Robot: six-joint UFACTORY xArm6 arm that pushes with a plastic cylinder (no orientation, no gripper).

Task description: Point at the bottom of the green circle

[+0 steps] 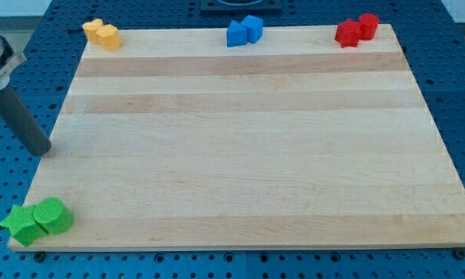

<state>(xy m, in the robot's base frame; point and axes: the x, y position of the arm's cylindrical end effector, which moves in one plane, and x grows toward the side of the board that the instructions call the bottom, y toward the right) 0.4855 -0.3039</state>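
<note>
The green circle (54,215) is a short green cylinder at the board's bottom left corner. A green star-shaped block (21,225) touches it on the view's left. My tip (42,150) is the lower end of the dark rod at the board's left edge. It is well above the green circle in the view, apart from it and slightly to its left. No block touches the tip.
The wooden board (248,139) lies on a blue perforated table. Two yellow blocks (102,34) sit at the top left corner, two blue blocks (244,31) at the top middle, two red blocks (356,30) at the top right corner.
</note>
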